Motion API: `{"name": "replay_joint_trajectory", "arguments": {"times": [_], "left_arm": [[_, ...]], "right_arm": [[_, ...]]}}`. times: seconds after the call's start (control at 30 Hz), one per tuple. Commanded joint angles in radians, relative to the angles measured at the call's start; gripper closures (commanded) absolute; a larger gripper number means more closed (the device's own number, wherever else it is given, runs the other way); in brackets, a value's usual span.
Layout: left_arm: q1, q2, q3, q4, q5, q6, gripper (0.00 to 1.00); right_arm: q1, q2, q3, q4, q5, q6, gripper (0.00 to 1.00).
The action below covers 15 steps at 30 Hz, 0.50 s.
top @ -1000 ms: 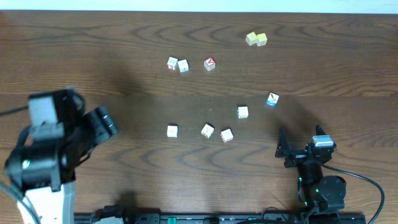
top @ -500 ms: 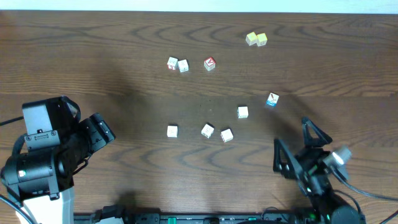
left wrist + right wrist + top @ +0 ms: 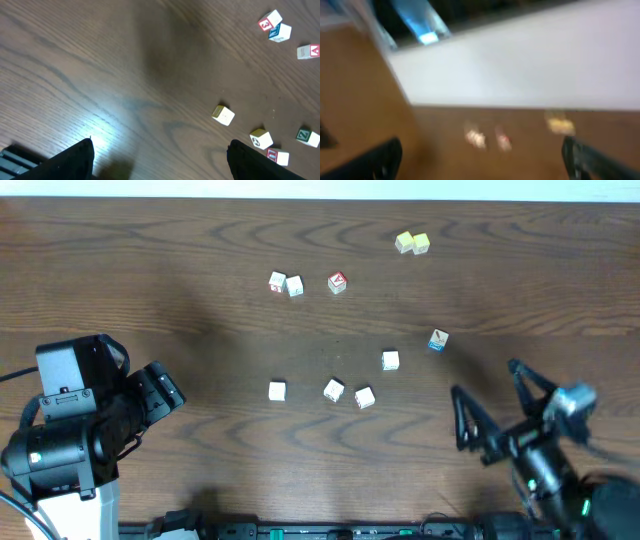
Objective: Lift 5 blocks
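**Both arms have their jaws wide.** The left arm (image 3: pixel 65 450) sits folded at the near left of the overhead view. Its bulky black-and-grey wrist is raised, and the left pincer (image 3: pixel 165 388) points up and to the right, jaws spread wide and empty. In the left wrist view its two dark fingers (image 3: pixel 75 161) show only at the bottom corners, far apart. The right arm (image 3: pixel 560 480) leans in from the near right, angled toward the centre. The right pincer (image 3: pixel 484 378) also gapes empty, its slim black prongs splayed in a V. The right wrist view is blurred.
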Motion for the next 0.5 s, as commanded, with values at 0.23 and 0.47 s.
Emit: {"name": "replay_joint_trajectory", "arguments": {"times": [0.23,0.47], "left_arm": [[0.003,-0.001,0.009,-0.003,-0.016,-0.009,0.15],[-0.011,-0.001,0.009,-0.003,-0.016,-0.009,0.15]], "right_arm": [[-0.006,0.772,0.523,-0.515,-0.011,-0.189,0.01],[-0.005,0.994,0.533,-0.438,-0.256,-0.189,0.01]]}}
